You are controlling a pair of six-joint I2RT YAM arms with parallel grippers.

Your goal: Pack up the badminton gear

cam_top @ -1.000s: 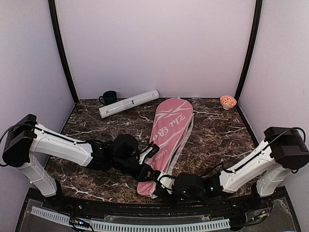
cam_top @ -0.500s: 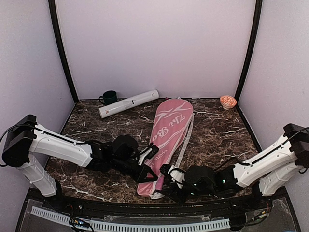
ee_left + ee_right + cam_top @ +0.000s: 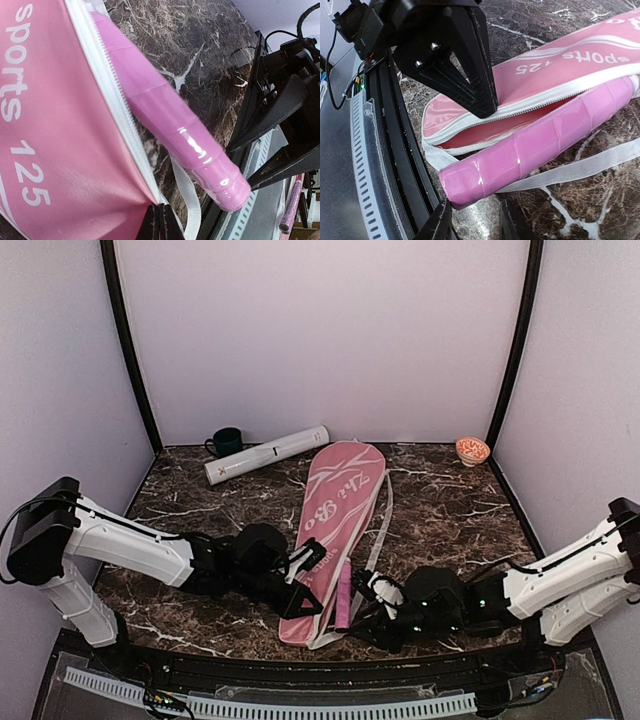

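The pink racket-shaped bag point(image 3: 337, 523) lies lengthwise on the table, its near end unzipped. It also shows in the left wrist view point(image 3: 45, 125) and in the right wrist view point(image 3: 560, 75). A pink racket handle point(image 3: 343, 600) sticks out of the opening beside the zip point(image 3: 175, 125) point(image 3: 535, 145); the racket frames are hidden. My left gripper point(image 3: 312, 606) point(image 3: 161, 212) is shut on the bag's upper edge. My right gripper point(image 3: 364, 606) point(image 3: 476, 207) is open, its fingertips just short of the handle's butt end. The long white tube point(image 3: 266, 454) lies at the back left. No shuttlecocks show.
A dark green mug point(image 3: 226, 441) stands behind the tube's left end. A small orange patterned bowl point(image 3: 472, 450) sits at the back right corner. The bag's white strap point(image 3: 378, 540) trails along its right side. The table's front rail point(image 3: 375, 165) is just in front of my right gripper.
The bag's far end has swung left. My right gripper has drawn back to the right, and the pink handle now lies exposed outside the opening. My left gripper still holds the bag's edge.
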